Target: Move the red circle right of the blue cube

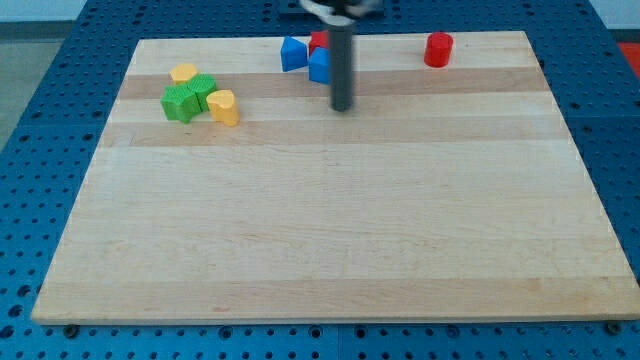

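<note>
The red circle point(438, 49) is a short red cylinder standing near the board's top edge, right of centre. The blue cube point(320, 66) sits near the top centre, partly hidden behind the rod. My tip point(342, 107) rests on the board just below and to the right of the blue cube, well to the left of the red circle and lower than it. A second blue block point(292, 54) lies left of the cube. Another red block point(319, 41) peeks out behind it.
At the upper left lies a cluster: a yellow block point(183, 74), two green blocks point(181, 102) point(203, 90) and a second yellow block point(223, 106). The wooden board point(330, 250) lies on a blue pegboard table point(60, 60).
</note>
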### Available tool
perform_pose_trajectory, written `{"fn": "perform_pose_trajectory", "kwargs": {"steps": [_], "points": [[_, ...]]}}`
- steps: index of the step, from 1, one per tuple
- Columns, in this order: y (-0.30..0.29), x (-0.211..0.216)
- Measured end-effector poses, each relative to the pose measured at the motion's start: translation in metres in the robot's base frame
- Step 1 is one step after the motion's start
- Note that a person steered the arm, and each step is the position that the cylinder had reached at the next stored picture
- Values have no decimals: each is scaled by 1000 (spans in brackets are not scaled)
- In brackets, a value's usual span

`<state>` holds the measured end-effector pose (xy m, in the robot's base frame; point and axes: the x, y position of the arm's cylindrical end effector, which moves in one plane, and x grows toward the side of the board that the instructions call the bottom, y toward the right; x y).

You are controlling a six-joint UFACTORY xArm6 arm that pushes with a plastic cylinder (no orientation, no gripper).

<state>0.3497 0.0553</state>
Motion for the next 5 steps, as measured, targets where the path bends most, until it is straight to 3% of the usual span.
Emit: {"fn": "perform_pose_trajectory", "kwargs": {"steps": [1, 2, 3, 4, 5], "points": [[118, 0], [221, -58], [227, -119], [153, -138], [120, -116]]}}
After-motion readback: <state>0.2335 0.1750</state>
